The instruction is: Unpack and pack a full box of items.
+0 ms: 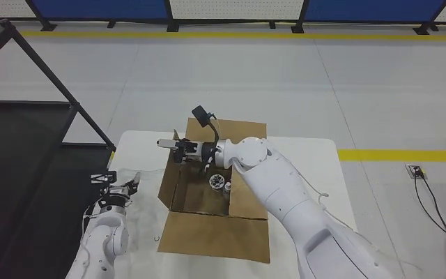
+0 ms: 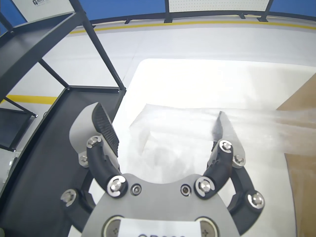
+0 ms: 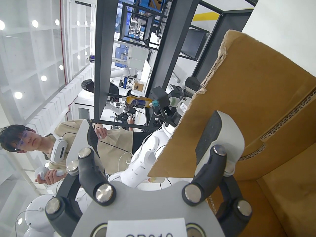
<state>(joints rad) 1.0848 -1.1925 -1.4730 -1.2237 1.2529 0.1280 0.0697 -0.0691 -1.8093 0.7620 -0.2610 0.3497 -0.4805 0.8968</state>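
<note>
I see the white table [image 1: 306, 157] carrying the open cardboard box [image 1: 209, 234]. A thin white packing sheet [image 2: 197, 124] lies beside the box, just in front of my left gripper [image 2: 159, 114], whose fingers are apart and hold nothing. The right gripper [image 3: 153, 122], also spread, has the edge of a side flap between its fingers. Small white items [image 1: 217, 183] sit inside the box.

Brown cardboard box [image 1: 212, 237] set upright on white table [image 1: 313, 160], top open, flaps folded outward. Small white round items [image 1: 217, 183] seen inside, near right wall.
</note>
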